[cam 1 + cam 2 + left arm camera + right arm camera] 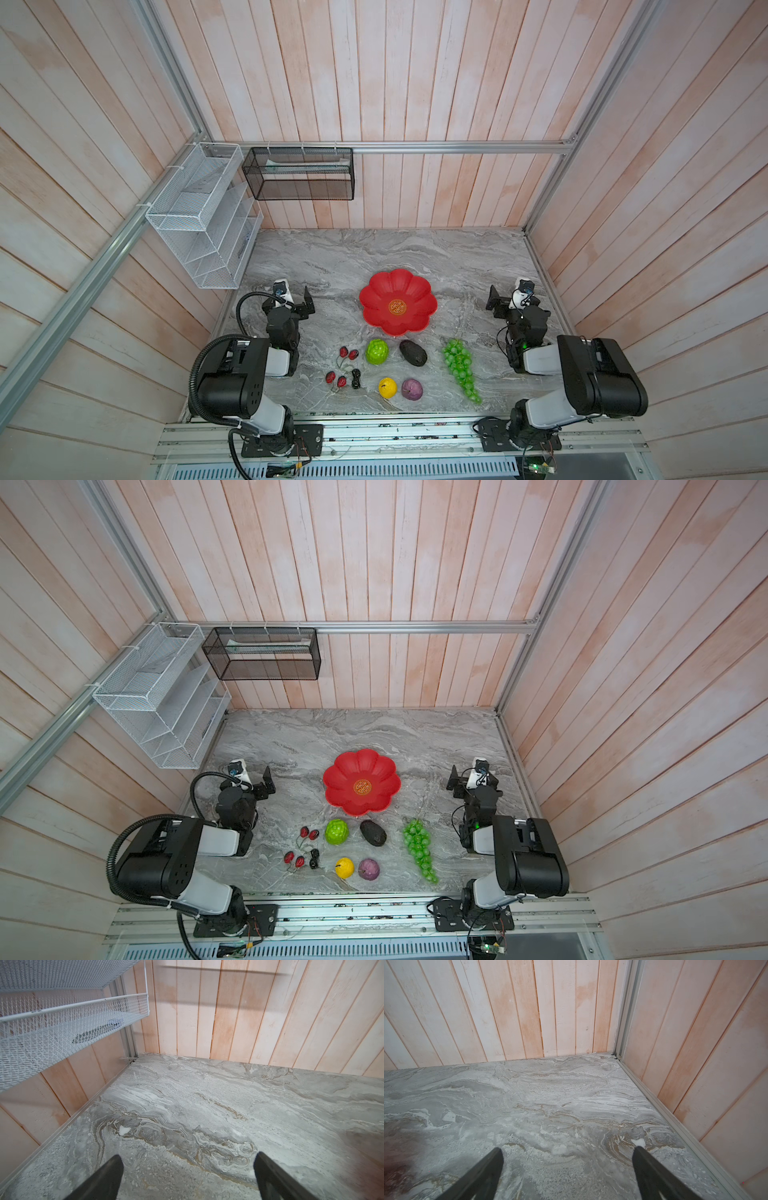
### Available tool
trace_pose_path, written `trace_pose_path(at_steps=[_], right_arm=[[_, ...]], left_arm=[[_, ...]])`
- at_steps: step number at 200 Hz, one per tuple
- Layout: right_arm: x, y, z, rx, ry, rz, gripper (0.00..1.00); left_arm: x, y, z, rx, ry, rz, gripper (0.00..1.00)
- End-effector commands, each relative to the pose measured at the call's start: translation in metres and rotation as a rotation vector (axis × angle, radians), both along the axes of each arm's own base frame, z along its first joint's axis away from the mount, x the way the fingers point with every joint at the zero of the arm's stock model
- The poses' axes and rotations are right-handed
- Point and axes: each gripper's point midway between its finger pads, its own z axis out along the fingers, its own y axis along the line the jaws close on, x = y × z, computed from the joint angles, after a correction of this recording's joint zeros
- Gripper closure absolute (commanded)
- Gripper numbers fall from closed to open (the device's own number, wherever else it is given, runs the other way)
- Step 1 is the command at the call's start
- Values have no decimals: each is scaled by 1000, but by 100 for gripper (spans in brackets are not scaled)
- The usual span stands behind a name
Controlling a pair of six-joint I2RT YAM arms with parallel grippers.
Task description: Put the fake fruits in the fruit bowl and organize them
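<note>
Left end effector [188,1155] and right end effector [567,1148] gape wide, empty; bare worktop [207,1105] ahead to walls. Fruit bowl [374,297] between them, in both top views only.

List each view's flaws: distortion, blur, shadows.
In both top views the wide-angle lens splays the pale wooden wall planks, and even light leaves only a soft shadow under the glossy red scalloped bowl. Left wrist view: dark, blurred fingertips; shadow bands across the planks. Right wrist view: blurred fingertips; reddish haze in one corner.
</note>
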Motion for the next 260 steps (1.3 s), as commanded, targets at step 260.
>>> trace_pose_path(at_steps=[260], right_arm=[[-151,250,19,69,794,723,15]], left_arm=[[-30,-94,69,-282,425,1,1]])
